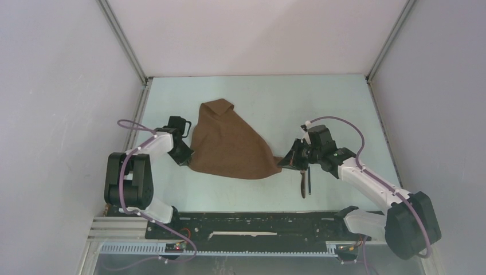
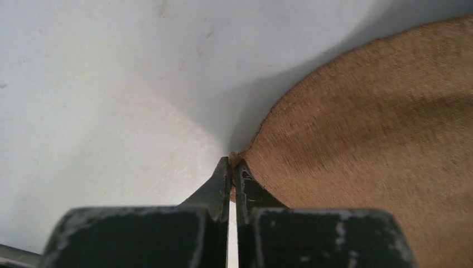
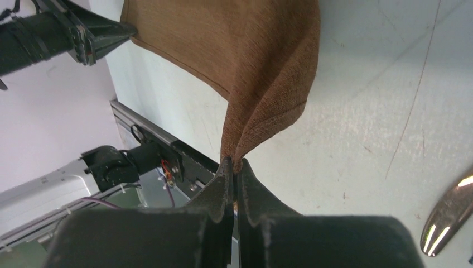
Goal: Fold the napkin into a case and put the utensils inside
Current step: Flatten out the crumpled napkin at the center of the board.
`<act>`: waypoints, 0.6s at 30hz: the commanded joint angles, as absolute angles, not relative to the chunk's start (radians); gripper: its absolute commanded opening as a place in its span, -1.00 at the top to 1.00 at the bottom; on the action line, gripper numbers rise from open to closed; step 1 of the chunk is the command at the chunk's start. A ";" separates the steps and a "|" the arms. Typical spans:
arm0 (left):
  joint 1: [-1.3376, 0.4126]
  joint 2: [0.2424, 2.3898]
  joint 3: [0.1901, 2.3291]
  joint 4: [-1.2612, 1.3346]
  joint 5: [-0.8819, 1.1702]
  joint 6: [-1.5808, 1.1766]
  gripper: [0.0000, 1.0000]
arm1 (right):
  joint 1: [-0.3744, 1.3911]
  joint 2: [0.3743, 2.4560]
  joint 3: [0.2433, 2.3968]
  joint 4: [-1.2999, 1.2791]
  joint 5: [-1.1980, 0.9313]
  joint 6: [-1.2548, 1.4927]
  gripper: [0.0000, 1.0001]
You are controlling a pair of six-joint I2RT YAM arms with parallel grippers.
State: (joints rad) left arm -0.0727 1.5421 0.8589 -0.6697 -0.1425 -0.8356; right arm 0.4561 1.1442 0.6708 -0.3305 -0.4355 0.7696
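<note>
The left claw (image 2: pixel 232 174) is clamped on one corner of the napkin (image 1: pixel 229 146) and the right claw (image 3: pixel 234 167) on another, so the cloth spans between them. Soft, light and limp, it probably sags unless held by its corners. The utensils (image 1: pixel 305 184) lie just beside the right claw.

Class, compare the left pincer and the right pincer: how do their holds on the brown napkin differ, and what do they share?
The left pincer pinches the napkin at its left edge; the right pincer pinches its right corner.
Cloth spreads broad from the left pincer but gathers into a narrow fold at the right pincer.
The utensils lie beside the right pincer, not the left pincer.
Shared: both are shut on the napkin.
</note>
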 commanded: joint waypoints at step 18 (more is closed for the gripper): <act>-0.025 1.457 1.962 -0.792 -0.012 -0.650 1.00 | 0.284 1.485 1.515 -0.254 -0.597 0.769 1.00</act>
